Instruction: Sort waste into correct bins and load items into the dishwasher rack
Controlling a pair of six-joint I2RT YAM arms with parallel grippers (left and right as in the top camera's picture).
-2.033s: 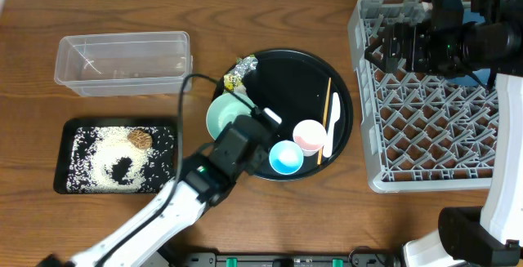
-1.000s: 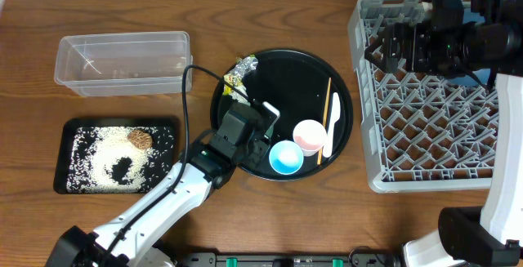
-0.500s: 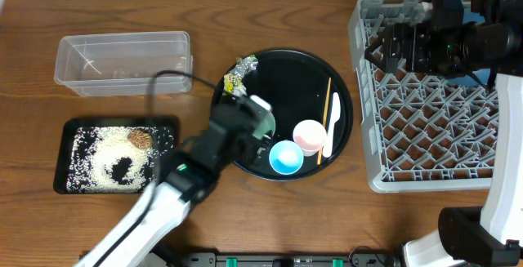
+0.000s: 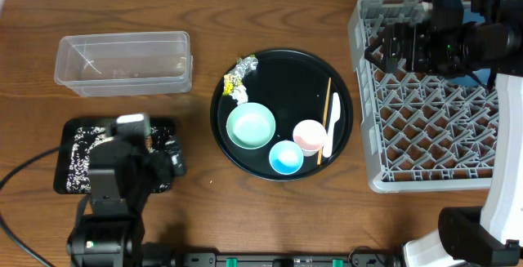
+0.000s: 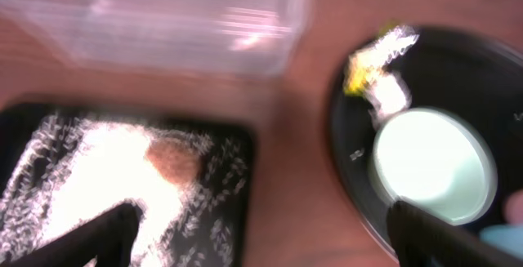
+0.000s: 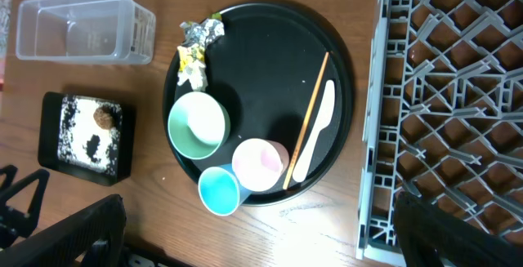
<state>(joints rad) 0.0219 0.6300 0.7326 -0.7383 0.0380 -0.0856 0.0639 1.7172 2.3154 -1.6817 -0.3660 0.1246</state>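
- One round black tray holds one green bowl, two cups: pink cup, blue cup, one white knife, chopsticks, waste.
- One clear tub, one rice tray with one brown lump, one grey rack.
- Both grippers gape, empty: left gripper over the rice tray, right gripper over the rack.
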